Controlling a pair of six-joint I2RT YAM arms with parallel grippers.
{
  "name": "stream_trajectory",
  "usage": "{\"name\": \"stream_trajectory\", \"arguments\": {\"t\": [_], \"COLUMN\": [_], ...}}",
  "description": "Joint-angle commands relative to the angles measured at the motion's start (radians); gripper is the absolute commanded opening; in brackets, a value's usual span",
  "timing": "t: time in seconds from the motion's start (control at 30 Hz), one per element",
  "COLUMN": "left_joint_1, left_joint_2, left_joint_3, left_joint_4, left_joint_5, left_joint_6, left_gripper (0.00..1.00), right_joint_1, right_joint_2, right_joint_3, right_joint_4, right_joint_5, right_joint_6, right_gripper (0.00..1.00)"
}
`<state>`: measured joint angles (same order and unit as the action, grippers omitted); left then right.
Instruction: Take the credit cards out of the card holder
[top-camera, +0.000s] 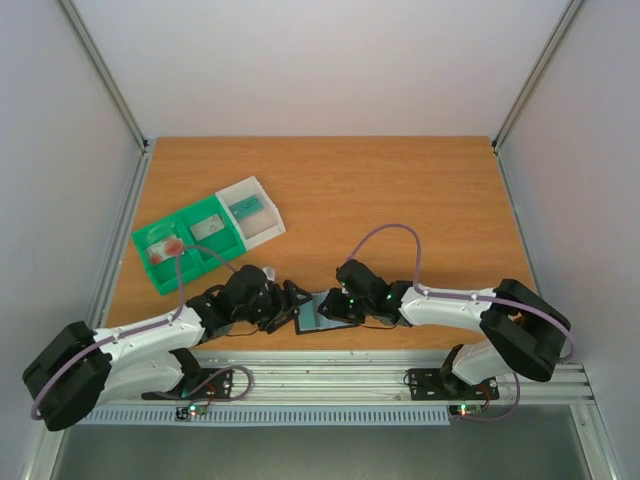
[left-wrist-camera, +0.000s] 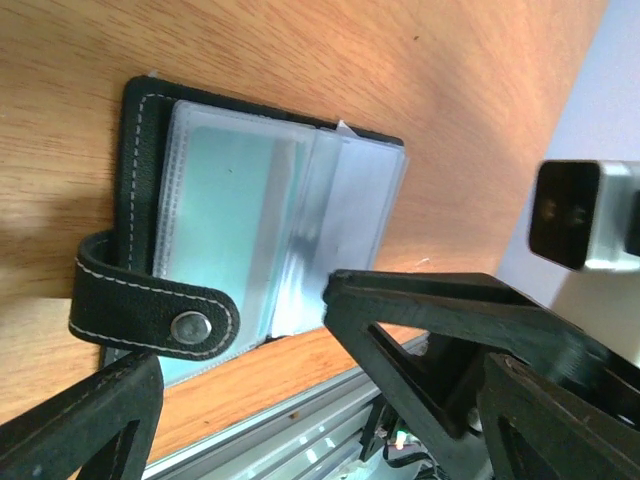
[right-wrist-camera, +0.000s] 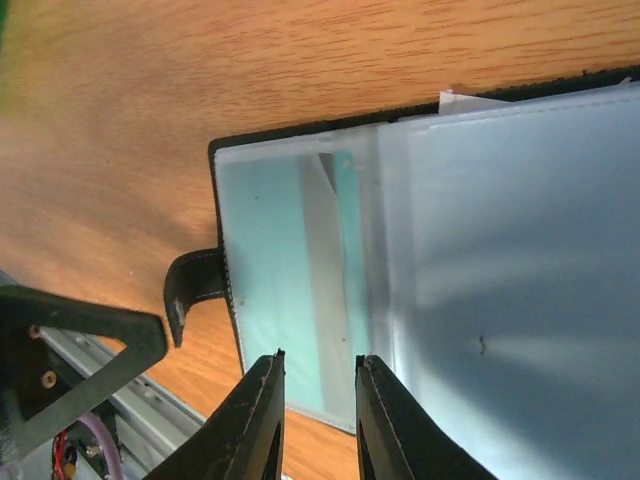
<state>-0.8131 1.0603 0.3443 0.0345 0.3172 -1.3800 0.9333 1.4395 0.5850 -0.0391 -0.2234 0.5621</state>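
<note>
The card holder is laid open at lower centre; the left gripper is spread wide; the right gripper is barely parted over the teal card; sleeve film alone could be pinched, and the holder dragged.

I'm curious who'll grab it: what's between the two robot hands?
The open black card holder lies between the left gripper and the right gripper; the top view shows it.

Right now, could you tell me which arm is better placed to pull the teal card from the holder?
Probably the right: the right hand sits slightly open at the edge of the teal card. The left hand gapes wide beside the strap of the card holder.
</note>
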Motion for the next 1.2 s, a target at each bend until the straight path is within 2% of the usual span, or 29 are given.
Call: {"name": "stream_trajectory", "arguments": {"t": [0.0,0.3,0.47,0.67,0.93,1.17], "left_joint_1": [-0.003,-0.003,0.003,0.010,0.002,-0.016], "left_joint_2": [0.046,0.079,0.106,0.077,0.036,0.088], "left_joint_3": [0.031,0.013,0.018,0.102,0.088,0.048], "left_joint_4": [0.033,0.103,0.112,-0.116,-0.072,0.066], "left_joint_5": [-0.003,-0.027,-0.057,-0.120,-0.058,-0.012], "left_joint_6": [0.014,-0.022,-0.010,0.093,0.055,-0.010], "left_gripper": [0.87,0.87,0.86,0.87,0.87,0.87], "right_joint_1": [0.009,0.007,0.008,0.009,0.009,0.009], "right_joint_2": [-0.029,0.099,0.133,0.136,0.128,0.133], "right_joint_3": [-0.007,0.013,0.032,0.022,-0.001,-0.004], "right_joint_4": [-0.050,0.012,0.014,0.001,0.029,0.036], "right_joint_5": [0.020,-0.035,-0.033,-0.010,0.008,0.008], "right_joint_6": [-0.026,-0.019,-0.024,-0.021,-0.009,-0.004], "right_gripper": [0.21,0.23,0.18,0.05,0.01,0.01]}}
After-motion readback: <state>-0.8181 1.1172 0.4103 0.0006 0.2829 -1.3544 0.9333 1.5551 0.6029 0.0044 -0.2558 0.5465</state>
